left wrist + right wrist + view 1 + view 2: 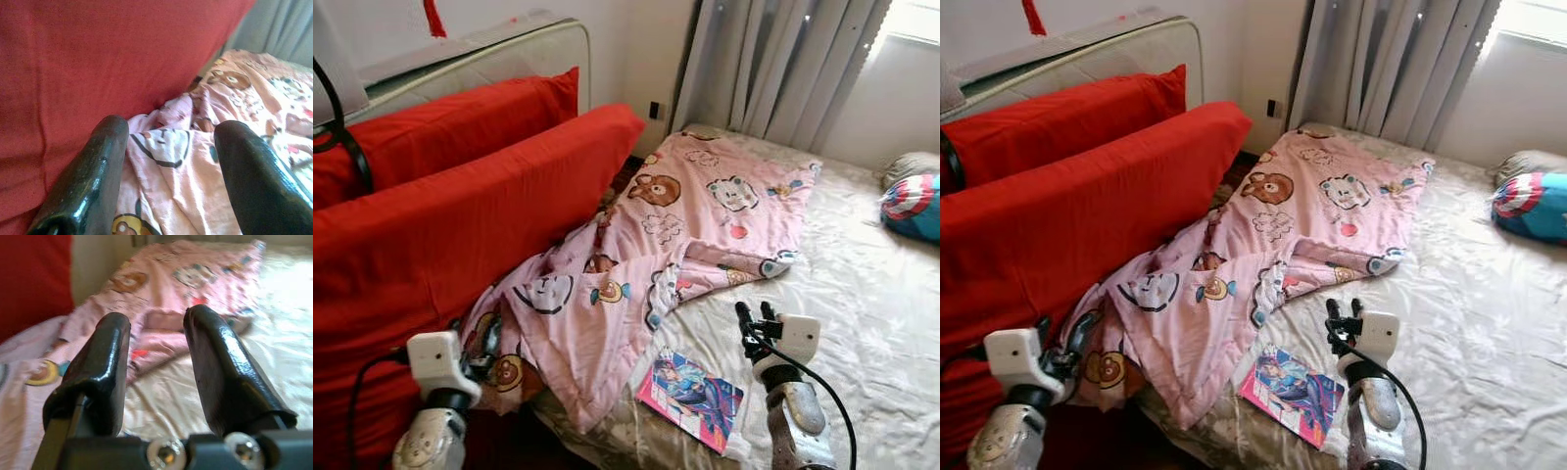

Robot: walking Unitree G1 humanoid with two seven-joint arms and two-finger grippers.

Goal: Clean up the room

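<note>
Bedroom scene with a bed [862, 294] covered by a cream, wrinkled sheet, grey curtains [773, 69] at the far wall and a bright window at the upper right. Left eye view: a pink cartoon-print blanket [656, 245] lies crumpled across the bed's near-left part, its lower corner hanging over the edge beside two large red cushions [460, 196] that lean against a pale headboard-like frame [480, 59]. A colourful book [690, 397] lies flat on the sheet near the bed's front edge, just beside the blanket's hem. A blue, red and white round cushion [913, 206] rests at the far right of the bed. The left gripper [487, 338] hovers at the blanket's hanging corner, next to the red cushions; the right gripper [752, 318] hovers over the sheet, just right of the book. Right eye view: same layout. Left wrist view: the left jaws are spread, with the pink blanket between and beyond them and red fabric alongside. Right wrist view: the right jaws are spread, empty, pointing toward the blanket's folds and the cream sheet.
</note>
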